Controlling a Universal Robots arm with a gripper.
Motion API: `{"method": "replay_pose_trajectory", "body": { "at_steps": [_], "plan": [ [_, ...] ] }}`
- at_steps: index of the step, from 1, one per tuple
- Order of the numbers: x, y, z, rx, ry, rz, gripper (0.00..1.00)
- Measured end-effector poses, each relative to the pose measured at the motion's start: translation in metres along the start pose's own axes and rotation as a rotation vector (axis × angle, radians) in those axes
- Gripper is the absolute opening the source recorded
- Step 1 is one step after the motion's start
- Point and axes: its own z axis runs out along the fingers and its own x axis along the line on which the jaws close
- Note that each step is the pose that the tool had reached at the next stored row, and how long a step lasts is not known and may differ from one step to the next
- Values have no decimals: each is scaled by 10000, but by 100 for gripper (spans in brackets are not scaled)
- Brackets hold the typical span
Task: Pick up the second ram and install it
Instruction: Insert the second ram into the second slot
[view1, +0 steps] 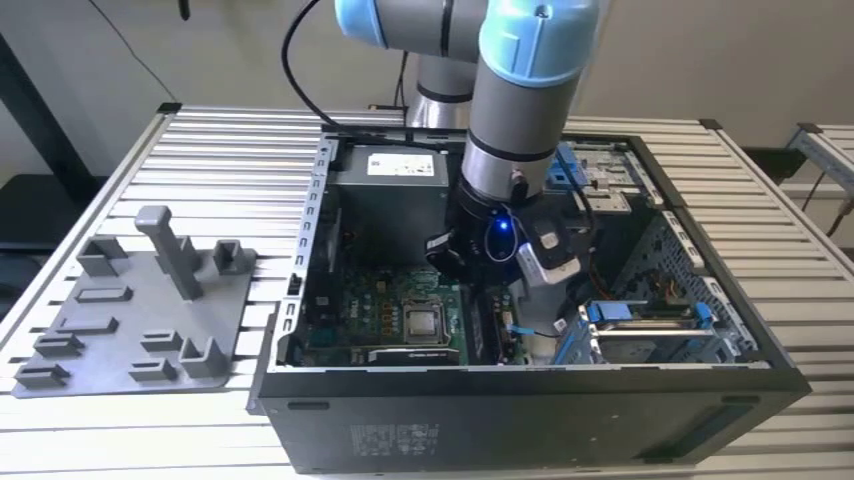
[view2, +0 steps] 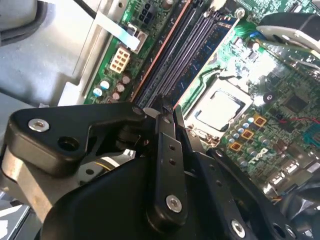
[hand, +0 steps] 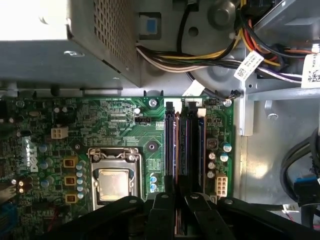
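**Second ram held over the memory slots: insertion step**

The second ram (view2: 159, 52), a thin flat memory stick seen edge-on as a coppery-brown line, runs out from the black two-fingered tool (view2: 162, 107). The tool's fingers are drawn almost together on the stick's faces. The stick lies lengthwise along the bank of long black memory slots (hand: 192, 145). Whether its lower edge has entered a slot cannot be told.

In a neighbouring slot stands what appears to be another module with dark chips (view2: 217, 42). Beside the bank are the square silver processor socket (hand: 116, 182) and the green motherboard (hand: 115, 120).

By judgement, pick-up is complete and installation is in hand. Seating calls for the stick to be kept parallel to its slot, pressed straight down and evenly, with the end latches free to close.

The board lies inside an open black computer case (view1: 534, 420) with a grey power supply box (view1: 387, 185). The grey-and-blue robot arm (view1: 521, 110) reaches down into the case.

The case rests on a slatted pale metal worktop (view1: 227, 130). A grey plastic fixture plate with upright posts (view1: 134, 330) lies at the exterior view's left, well apart from the tool. A plain pale wall stands behind.
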Motion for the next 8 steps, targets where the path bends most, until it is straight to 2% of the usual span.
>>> {"method": "replay_pose_trajectory", "body": {
  "at_steps": [8],
  "plan": [
    [-28, -21, 7, -4, 11, -1, 14]
  ]
}}
